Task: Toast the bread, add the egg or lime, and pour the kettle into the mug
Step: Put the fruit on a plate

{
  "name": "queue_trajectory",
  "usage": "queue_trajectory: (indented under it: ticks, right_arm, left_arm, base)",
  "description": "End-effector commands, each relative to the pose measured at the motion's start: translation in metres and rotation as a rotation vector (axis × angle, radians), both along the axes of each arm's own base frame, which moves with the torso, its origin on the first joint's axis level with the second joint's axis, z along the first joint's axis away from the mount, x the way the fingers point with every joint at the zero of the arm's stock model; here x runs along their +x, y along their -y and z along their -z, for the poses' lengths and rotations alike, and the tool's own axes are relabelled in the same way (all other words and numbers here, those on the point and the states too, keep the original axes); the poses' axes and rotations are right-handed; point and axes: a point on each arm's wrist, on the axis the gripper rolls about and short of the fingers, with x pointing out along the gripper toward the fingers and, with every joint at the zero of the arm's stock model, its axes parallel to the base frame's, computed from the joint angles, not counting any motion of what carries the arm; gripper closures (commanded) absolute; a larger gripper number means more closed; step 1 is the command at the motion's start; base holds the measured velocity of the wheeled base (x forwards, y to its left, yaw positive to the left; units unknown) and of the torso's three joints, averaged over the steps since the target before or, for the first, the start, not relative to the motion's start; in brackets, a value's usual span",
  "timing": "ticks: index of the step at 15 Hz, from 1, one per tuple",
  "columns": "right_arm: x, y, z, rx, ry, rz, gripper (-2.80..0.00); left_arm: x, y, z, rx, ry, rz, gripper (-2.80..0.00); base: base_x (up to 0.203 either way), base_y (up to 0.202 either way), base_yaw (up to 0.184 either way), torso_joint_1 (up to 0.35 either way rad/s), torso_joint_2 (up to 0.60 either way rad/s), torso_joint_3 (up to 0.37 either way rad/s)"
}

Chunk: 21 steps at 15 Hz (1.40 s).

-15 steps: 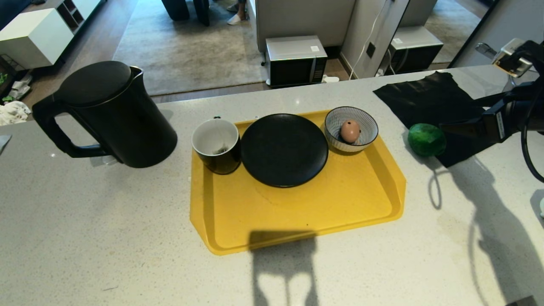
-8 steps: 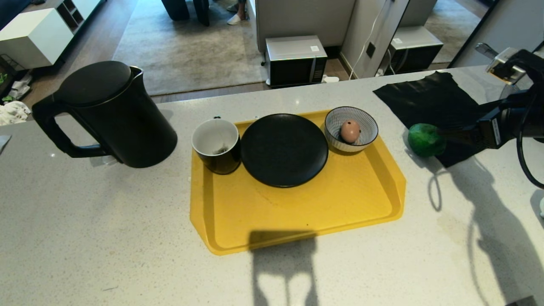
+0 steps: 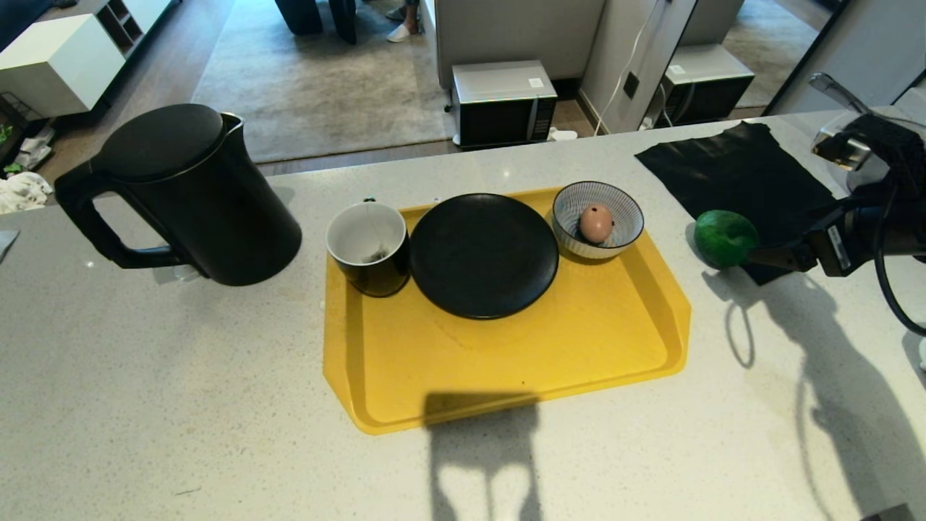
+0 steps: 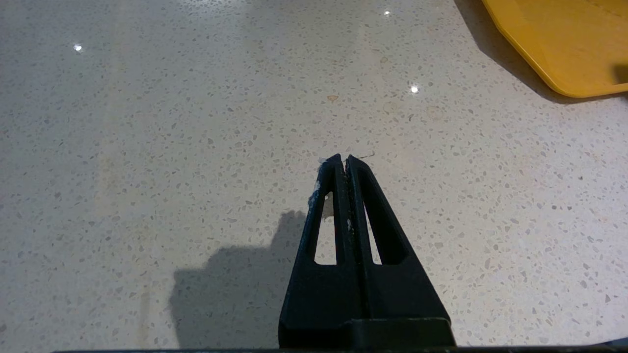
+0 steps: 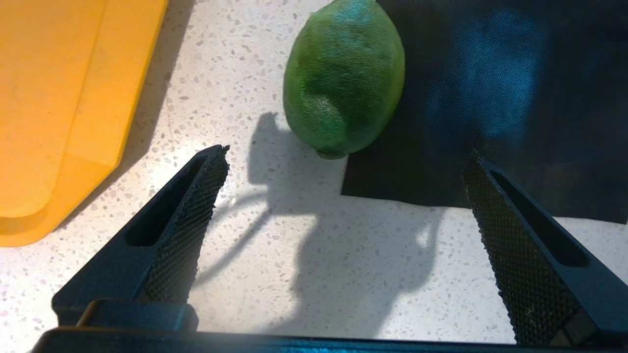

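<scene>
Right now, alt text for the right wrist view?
The right hand is open, its two textured black fingers spread wide, aimed at a green lime just ahead. The lime lies on the speckled counter at the edge of a black cloth, with a yellow tray off to one side.

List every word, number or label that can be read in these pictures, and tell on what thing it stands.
No text can be read.
White sticker on the left microwave: too small to read.
White sticker on the right microwave: too small to read.
White label on the right arm: too small to read.
</scene>
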Motion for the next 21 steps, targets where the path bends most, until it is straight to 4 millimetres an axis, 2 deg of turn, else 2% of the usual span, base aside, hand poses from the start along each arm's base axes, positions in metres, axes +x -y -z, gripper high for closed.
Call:
queue_trajectory:
  ticks: [1,8,21]
  right_arm:
    - [0.001,-0.005,0.002,-0.003,-0.008,-0.023,-2.8]
    - [0.029,-0.011,0.003,0.025,-0.01,-0.009,-2.8]
    - [0.054,-0.017,0.016,0.044,-0.047,-0.012,-2.8]
  left_arm:
    - [0.001,0.0,0.005,-0.001,-0.015,0.0,0.0]
    - [0.001,0.0,0.005,-0.001,-0.015,0.0,0.0]
    - [0.001,0.0,0.005,-0.001,-0.015,-0.002,0.0]
  base:
    - [0.0,0.0,0.0,0.0,0.0,0.0]
    - [0.0,0.0,0.0,0.0,0.0,0.0]
    - [0.0,0.0,0.0,0.0,0.0,0.0]
